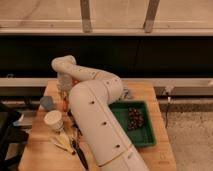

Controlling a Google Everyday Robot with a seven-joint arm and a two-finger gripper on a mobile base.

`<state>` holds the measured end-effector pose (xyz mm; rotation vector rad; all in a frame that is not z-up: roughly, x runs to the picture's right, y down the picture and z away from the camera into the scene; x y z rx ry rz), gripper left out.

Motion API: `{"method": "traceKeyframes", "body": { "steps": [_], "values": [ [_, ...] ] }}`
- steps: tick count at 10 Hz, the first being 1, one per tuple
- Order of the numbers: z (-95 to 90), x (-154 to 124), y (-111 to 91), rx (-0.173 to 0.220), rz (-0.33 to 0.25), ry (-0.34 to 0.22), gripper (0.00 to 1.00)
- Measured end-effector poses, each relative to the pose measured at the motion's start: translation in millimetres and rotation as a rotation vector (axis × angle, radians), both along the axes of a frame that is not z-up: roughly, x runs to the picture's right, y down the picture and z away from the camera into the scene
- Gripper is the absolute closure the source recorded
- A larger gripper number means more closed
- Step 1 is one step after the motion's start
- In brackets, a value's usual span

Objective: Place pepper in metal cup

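The white arm (95, 120) fills the middle of the view. It rises from the bottom edge, runs up and left over the wooden counter (37, 150), and bends at a rounded joint near the back-left corner. From that joint the wrist points straight down, and the claw (64, 94) hangs low over the counter's left rear part. The wrist and arm hide most of it, so I cannot tell how far open it is or whether it has hold of anything.

A thin orange-red strip, which looks to be the pepper (64, 104), shows right under the claw, roughly upright along the arm's left edge. Whether claw and pepper touch cannot be made out. The cup (47, 103), grey-blue, stands on the counter just left of the pepper, near it but apart. The pepper is not in the cup.

In front of the cup sits a white tub (53, 120). In front of that lie some pale yellow pieces (62, 142), with a dark tool (80, 154) beside them, close against the arm. Right of the arm a green tray (144, 136) rests on the counter, holding a cluster of small dark things (135, 117).
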<state>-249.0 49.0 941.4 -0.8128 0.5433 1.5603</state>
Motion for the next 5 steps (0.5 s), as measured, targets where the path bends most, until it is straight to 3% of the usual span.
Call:
{"method": "traceKeyframes", "body": {
  "steps": [2, 5],
  "values": [
    [-3.9, -0.8, -3.7, 0.015, -0.002, -0.009, 0.98],
    [-10.9, -1.6, -12.0, 0.043, -0.001, -0.026, 1.0]
  ]
}}
